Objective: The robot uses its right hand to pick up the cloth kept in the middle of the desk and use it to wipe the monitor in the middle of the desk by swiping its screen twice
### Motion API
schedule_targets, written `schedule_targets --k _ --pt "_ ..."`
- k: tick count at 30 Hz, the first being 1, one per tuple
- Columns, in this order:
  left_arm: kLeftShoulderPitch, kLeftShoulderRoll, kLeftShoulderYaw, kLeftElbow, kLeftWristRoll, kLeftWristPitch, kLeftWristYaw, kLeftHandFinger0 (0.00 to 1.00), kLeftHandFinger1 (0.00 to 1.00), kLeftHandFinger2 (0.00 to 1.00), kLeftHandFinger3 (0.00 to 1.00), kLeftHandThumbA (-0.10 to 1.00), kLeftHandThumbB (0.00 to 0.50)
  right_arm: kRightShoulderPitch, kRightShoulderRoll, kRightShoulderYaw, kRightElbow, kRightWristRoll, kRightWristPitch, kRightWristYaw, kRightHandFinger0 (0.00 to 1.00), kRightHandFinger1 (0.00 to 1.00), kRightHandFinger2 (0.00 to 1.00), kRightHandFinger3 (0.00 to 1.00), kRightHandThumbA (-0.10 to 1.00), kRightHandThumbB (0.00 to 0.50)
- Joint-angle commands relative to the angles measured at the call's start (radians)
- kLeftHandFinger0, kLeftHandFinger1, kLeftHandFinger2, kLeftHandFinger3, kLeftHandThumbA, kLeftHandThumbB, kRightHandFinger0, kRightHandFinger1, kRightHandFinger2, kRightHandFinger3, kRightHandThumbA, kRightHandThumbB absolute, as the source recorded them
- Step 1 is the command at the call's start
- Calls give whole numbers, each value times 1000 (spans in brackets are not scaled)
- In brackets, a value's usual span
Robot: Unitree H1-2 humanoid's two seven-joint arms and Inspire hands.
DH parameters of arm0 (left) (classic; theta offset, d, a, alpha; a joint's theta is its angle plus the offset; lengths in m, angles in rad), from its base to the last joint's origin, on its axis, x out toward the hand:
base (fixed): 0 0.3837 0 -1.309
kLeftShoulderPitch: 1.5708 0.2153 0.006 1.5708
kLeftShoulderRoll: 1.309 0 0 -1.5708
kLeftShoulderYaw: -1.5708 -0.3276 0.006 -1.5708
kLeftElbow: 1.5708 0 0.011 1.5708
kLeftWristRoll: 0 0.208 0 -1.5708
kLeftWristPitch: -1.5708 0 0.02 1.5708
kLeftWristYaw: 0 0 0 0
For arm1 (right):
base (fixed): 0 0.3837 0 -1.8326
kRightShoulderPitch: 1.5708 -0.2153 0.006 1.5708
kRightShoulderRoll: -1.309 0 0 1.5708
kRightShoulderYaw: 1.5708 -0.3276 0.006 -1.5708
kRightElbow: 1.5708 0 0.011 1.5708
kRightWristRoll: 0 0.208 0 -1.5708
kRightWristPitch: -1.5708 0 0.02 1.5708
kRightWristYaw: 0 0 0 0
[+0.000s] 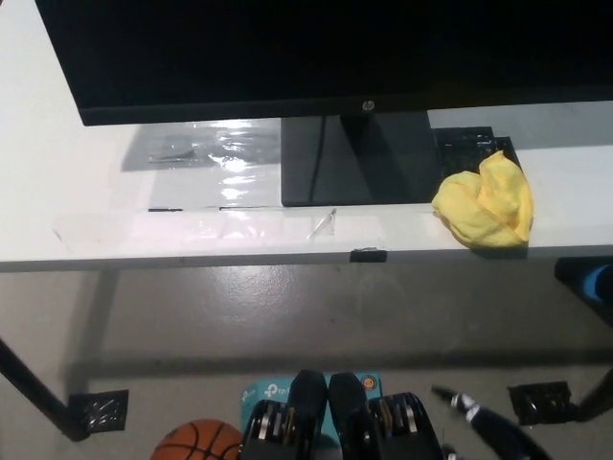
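A: Currently, crumpled yellow cloth (485,203) sits right of the black monitor's stand (359,158), near the white desk's front edge (192,251). My worry: a clumsy reach nudges it off.

B: Fingers?

A: Only the black right arm's tip (484,422) shows below the desk; fingers unreadable. White left hand out of view.

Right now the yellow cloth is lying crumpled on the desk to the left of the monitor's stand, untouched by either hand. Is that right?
Not quite. The head view shows the yellow cloth lying crumpled on the desk to the right of the monitor's stand, not the left. The rest holds: neither hand touches it.
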Motion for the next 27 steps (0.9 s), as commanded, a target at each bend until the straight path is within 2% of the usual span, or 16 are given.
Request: schedule_targets --k 1,7,10,15,17,18,20,21,23,24,27 --pt "20 17 15 -18 6 13 -18 722 708 832 1000 97 58 -30 6 -62 -113 -117 -55 -104 1000 1000 1000 1000 510 230" --pt "18 15 18 -10 3 6 -18 715 709 824 1000 85 63 -52 16 -124 -202 -149 -67 -108 1000 1000 1000 1000 525 264" --pt "17 19 14 -9 8 3 -22 718 709 828 1000 88 59 -72 14 -149 -258 -155 -51 -87 1000 1000 1000 1000 491 258" --pt "14 22 19 -17 9 6 -20 705 701 816 1000 104 65 -113 20 -183 -312 -162 -97 -101 1000 1000 1000 1000 445 261" --pt "15 22 24 -21 4 9 -21 703 700 813 997 103 65 -123 28 -190 -328 -167 -92 -96 1000 1000 1000 1000 447 267" --pt "14 23 25 -21 2 3 -23 695 695 808 991 96 67 -137 33 -197 -344 -165 -94 -93 1000 1000 1000 1000 465 254" --pt "11 24 21 -12 12 1 -20 695 698 813 989 108 72 -164 42 -209 -382 -173 -60 -68 1000 1000 1000 1000 528 271" --pt "10 26 18 -15 16 8 -21 711 698 815 985 119 71 -195 41 -211 -409 -196 -10 -29 1000 1000 1000 1000 499 305" --pt "7 27 16 -3 16 1 -24 717 703 821 999 114 68 -235 30 -209 -415 -238 33 14 1000 1000 1000 1000 537 343" --pt "6 28 15 -2 17 -1 -25 719 704 822 1000 114 68 -242 27 -208 -414 -247 38 21 1000 1000 1000 1000 554 342" --pt "11 25 22 -13 14 5 -20 712 703 822 999 112 68 -320 17 -218 -351 -258 73 48 1000 1000 1000 1000 576 387"
